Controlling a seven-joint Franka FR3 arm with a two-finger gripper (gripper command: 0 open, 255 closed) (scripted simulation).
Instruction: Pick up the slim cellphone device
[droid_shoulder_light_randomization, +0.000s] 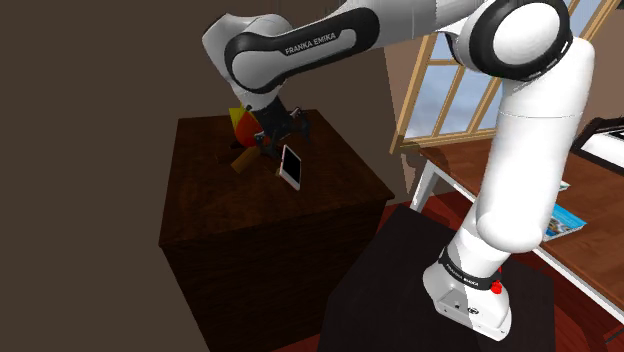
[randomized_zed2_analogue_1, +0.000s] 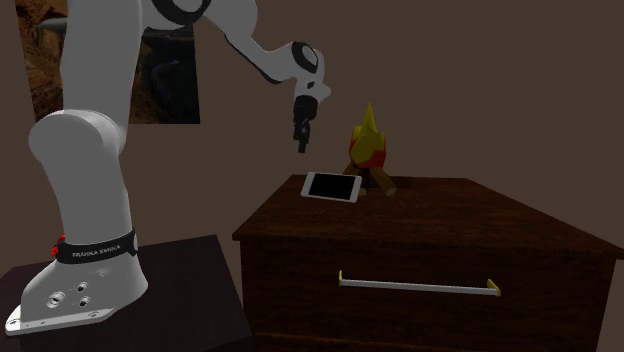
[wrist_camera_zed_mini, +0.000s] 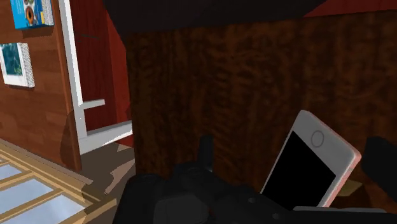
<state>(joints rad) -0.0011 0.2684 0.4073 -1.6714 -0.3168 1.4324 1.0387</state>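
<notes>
The slim cellphone has a white body and a black screen. It rests tilted up on the dark wooden dresser, near the corner closest to the arm. In the shoulder view the cellphone sits just below my black gripper. My gripper hangs in the air a short way above the phone's end, pointing down, touching nothing. In the wrist view the fingers stand wide apart on my gripper, and the cellphone lies on the wood beneath and between them.
A yellow-and-red flame-shaped toy on brown logs stands right behind the phone. The dresser front carries a long pale handle. A wooden desk with books and a window lie beyond the black stand.
</notes>
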